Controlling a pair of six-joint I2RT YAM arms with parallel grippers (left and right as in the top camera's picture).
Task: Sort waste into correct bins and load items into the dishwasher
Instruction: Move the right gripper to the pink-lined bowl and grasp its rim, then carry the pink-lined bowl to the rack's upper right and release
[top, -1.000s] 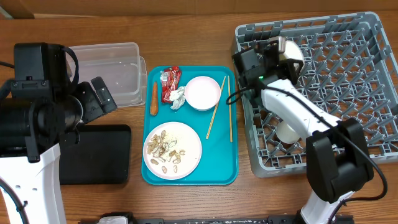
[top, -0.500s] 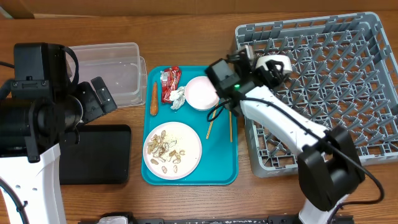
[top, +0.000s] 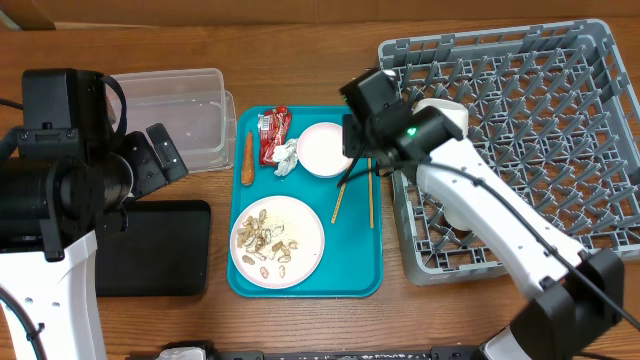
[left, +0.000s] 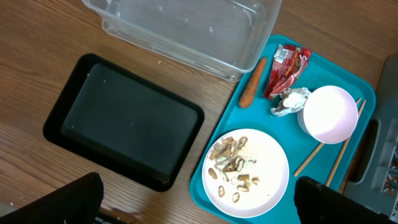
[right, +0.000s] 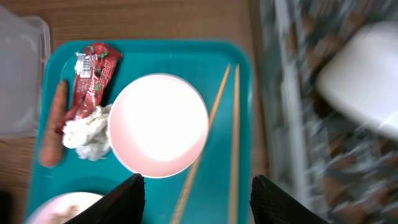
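On the teal tray (top: 305, 285) lie a pale pink bowl (top: 326, 149), two chopsticks (top: 345, 190), a white plate (top: 278, 241) with beige scraps, a red wrapper (top: 273, 133), a white tissue (top: 287, 157) and a carrot piece (top: 247, 159). My right gripper (right: 198, 199) is open and empty, hovering over the chopsticks (right: 211, 130) beside the pink bowl (right: 158, 124). My left gripper (left: 199, 205) is open and empty, high above the black tray (left: 124, 121). The clear tub (top: 180, 115) stands at the back left. The grey rack (top: 540, 130) holds a white bowl (top: 445, 110) and a cream cup (top: 462, 212).
The black tray (top: 150, 248) lies at the front left, partly under my left arm. The rack's left wall stands right next to the teal tray's right edge. Bare wood table (top: 300, 60) runs along the back.
My right gripper has let go of the white bowl at the rack's back left corner and swung left over the teal tray's right side. The left arm has not moved.
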